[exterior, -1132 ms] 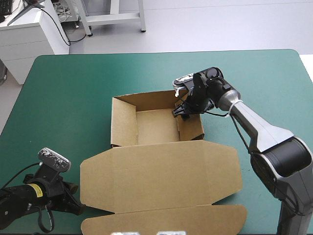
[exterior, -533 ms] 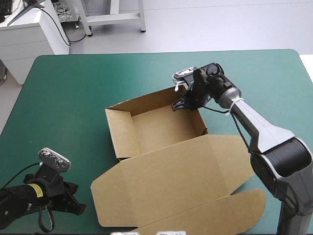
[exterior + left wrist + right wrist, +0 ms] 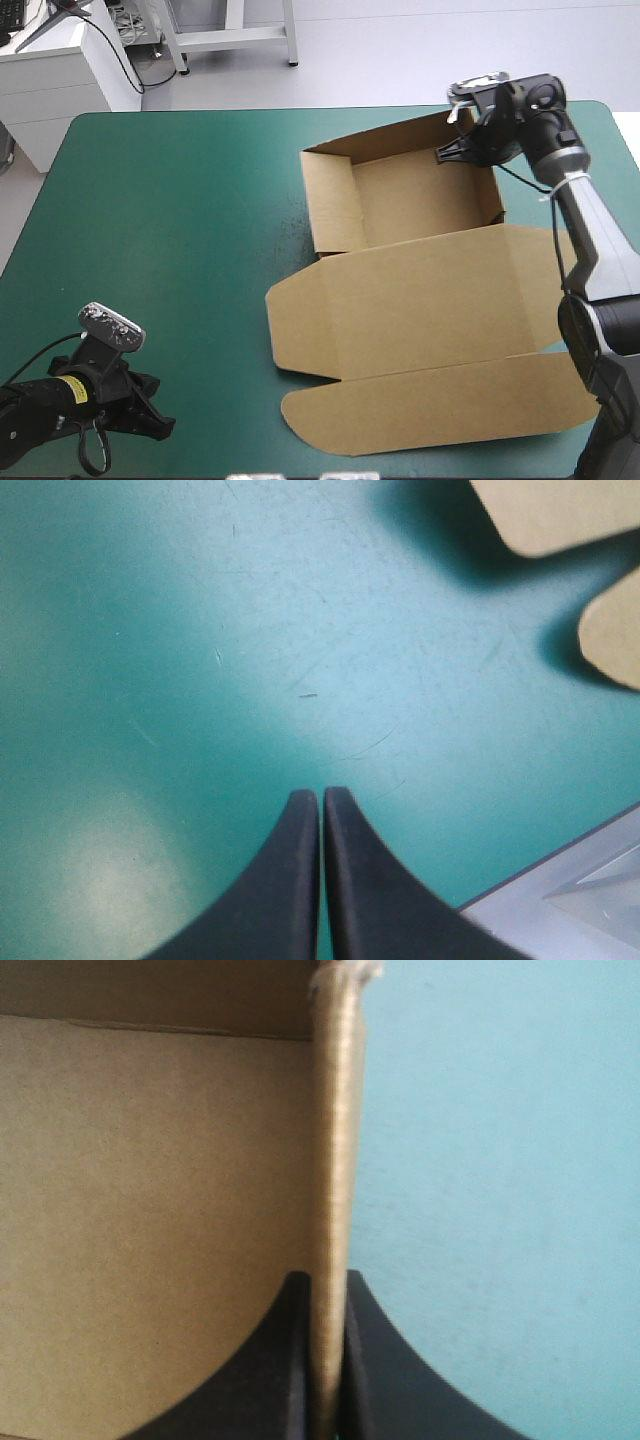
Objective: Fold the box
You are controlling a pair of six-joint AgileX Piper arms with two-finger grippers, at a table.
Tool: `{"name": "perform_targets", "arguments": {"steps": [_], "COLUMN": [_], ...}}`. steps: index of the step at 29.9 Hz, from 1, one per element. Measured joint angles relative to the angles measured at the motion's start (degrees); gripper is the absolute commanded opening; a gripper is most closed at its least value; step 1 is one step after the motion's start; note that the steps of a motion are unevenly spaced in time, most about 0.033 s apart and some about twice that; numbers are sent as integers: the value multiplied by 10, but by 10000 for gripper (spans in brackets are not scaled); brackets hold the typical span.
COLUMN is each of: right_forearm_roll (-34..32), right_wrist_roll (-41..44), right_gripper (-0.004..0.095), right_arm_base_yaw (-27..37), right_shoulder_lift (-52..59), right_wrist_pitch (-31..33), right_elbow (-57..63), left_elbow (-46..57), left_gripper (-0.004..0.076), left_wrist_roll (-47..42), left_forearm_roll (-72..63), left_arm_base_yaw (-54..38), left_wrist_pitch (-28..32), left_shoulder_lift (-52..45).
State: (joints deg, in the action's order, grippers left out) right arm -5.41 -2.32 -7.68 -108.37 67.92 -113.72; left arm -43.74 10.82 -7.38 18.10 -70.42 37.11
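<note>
The brown box (image 3: 420, 205) lies on the right half of the table as an open tray with its walls raised. Its lid (image 3: 420, 300) lies flat toward the near edge, ending in a long flap (image 3: 440, 405). My right gripper (image 3: 452, 152) is at the tray's far right corner, shut on the box's upright wall (image 3: 335, 1160), which stands between the black fingers (image 3: 325, 1285). My left gripper (image 3: 160, 425) rests low at the near left of the table, shut on nothing (image 3: 321, 795). Two rounded flap corners of the box (image 3: 560, 510) show ahead of it.
The teal-green cover (image 3: 170, 220) stretches left of the box. The table's near edge (image 3: 540, 875) runs close beside the left gripper. The lid's flap reaches near the table's front right edge. A white cabinet (image 3: 60, 70) stands beyond the far left corner.
The right gripper has dragged the box to the right and toward the far edge, turning it slightly. The left arm has stayed where it was.
</note>
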Motion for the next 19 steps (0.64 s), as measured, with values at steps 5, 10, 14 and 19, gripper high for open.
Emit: {"name": "perform_targets", "arguments": {"steps": [5,10,14,19], "right_forearm_roll": [-2,-3,1,4], "right_wrist_roll": [0,-7,-11,-26], "right_gripper": [-19,-19,-16,103], "right_arm_base_yaw": [95,185,246,293], "right_shoulder_lift": [0,-2,-10,-32], "right_wrist_pitch": [13,3,-3,0], "right_elbow": [0,0,0,0], "left_elbow": [0,0,0,0], "left_gripper": [-8,-8,-8,-8], "left_wrist_roll": [-1,-2,-2,-2], "left_forearm_roll": [0,0,0,0], "left_arm_base_yaw": [0,0,0,0], "left_wrist_pitch": [5,10,10,10], "left_shoulder_lift": [0,0,0,0]}}
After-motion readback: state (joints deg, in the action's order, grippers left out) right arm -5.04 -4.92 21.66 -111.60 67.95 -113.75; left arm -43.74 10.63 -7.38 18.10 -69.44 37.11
